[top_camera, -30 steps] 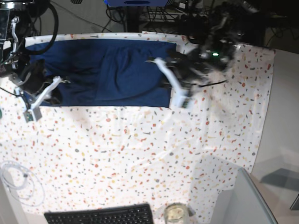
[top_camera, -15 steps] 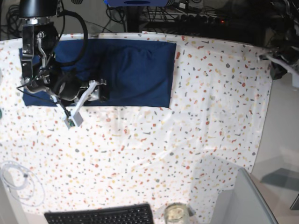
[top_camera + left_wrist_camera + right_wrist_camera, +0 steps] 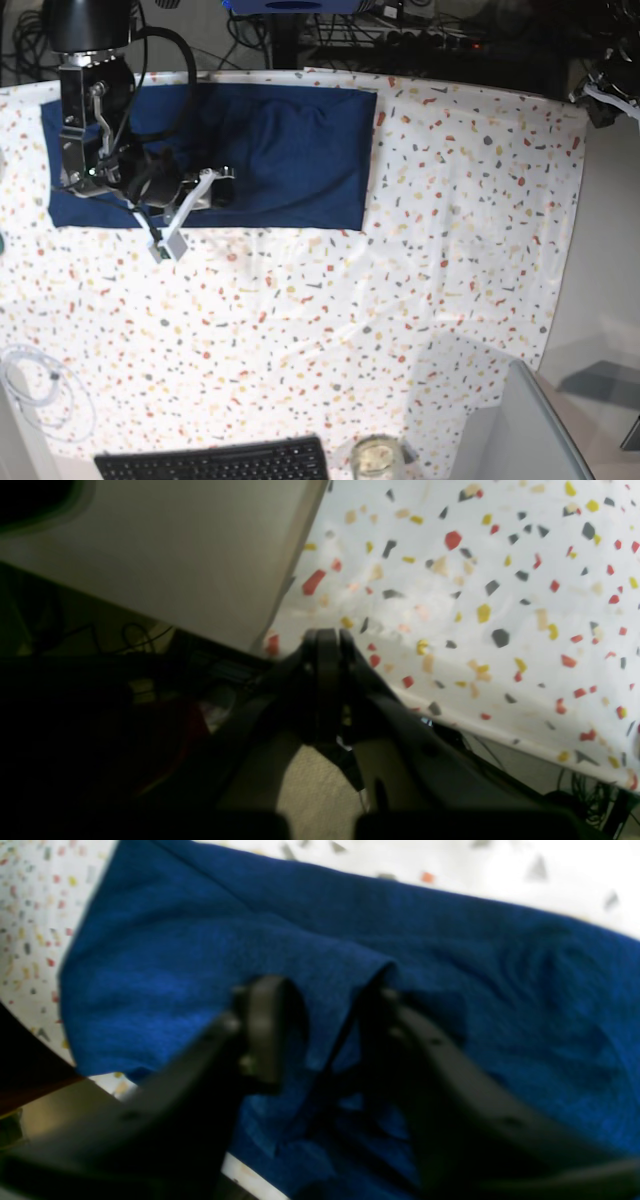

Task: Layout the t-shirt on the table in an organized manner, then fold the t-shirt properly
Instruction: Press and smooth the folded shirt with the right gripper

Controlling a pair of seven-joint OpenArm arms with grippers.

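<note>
The dark navy t-shirt [image 3: 290,150] lies folded into a long rectangle at the far left of the speckled table [image 3: 400,300]. My right gripper [image 3: 222,185] is low over the shirt's near-middle. In the right wrist view the right gripper [image 3: 322,1015] has its jaws apart, with a raised fold edge of the t-shirt [image 3: 500,990] between the fingers [image 3: 265,1025]. My left gripper [image 3: 325,640] is shut with nothing in it, hanging past the cloth's edge [image 3: 500,605]. In the base view the left arm [image 3: 608,95] shows, at the far right corner.
A black keyboard [image 3: 215,462] and a glass jar [image 3: 375,458] sit at the near edge. A white cable coil [image 3: 35,385] lies near left. A grey panel [image 3: 520,430] stands near right. Cables and equipment fill the floor behind the table.
The left arm swung away from the shirt's right edge to beyond the far right corner. The right arm moved from the left edge onto the shirt, and its jaws came apart.
</note>
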